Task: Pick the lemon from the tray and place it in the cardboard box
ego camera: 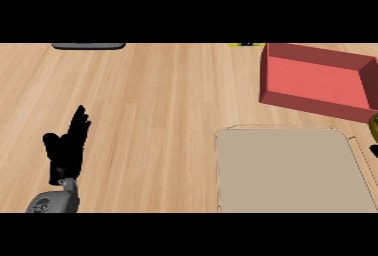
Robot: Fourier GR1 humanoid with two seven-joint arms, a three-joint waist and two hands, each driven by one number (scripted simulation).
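Note:
The lemon (373, 122) shows only as a dull yellow sliver at the right edge of the head view, between the beige tray (295, 170) and the red open box (317, 80). A small black part of my right hand (374, 150) shows just below the lemon at that edge; the rest of the hand is out of view, and I cannot tell whether it holds the lemon. My left hand (66, 150) rests open at the lower left, fingers pointing up, far from the tray. The tray's flat surface has nothing on it.
A dark grey flat object (88, 45) lies at the counter's far edge, upper left. A small yellow-green thing (246, 44) peeks in at the top, left of the box. Bare wooden counter (162, 100) stretches between my left hand and the tray.

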